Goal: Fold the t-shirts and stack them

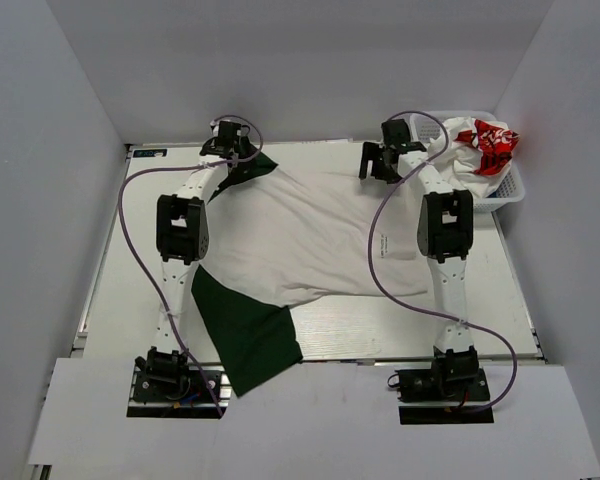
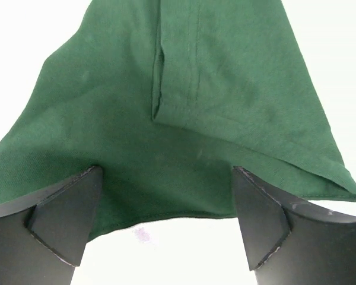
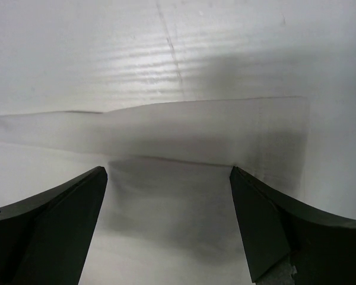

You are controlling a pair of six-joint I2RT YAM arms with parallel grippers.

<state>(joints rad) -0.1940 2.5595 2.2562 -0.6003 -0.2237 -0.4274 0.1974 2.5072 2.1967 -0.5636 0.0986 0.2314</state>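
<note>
The off-white t-shirt (image 1: 320, 235) lies spread flat on the table. One dark green sleeve (image 1: 248, 335) hangs over the front left edge, and the other (image 1: 248, 170) is at the far left. My left gripper (image 1: 230, 140) is open just over that far sleeve. In the left wrist view the green cloth (image 2: 184, 107) lies between and beyond the open fingers of the gripper (image 2: 167, 175), not pinched. My right gripper (image 1: 383, 160) is open and empty at the shirt's far right corner, and the right wrist view shows the gripper (image 3: 167, 172) over pale surface only. The white tee with red print (image 1: 485, 145) sits in the basket. The blue tee is out of view.
A white plastic basket (image 1: 510, 195) stands at the back right corner of the table. White walls close in the back and both sides. The purple cables of both arms loop over the table, the right one across the shirt (image 1: 375, 255).
</note>
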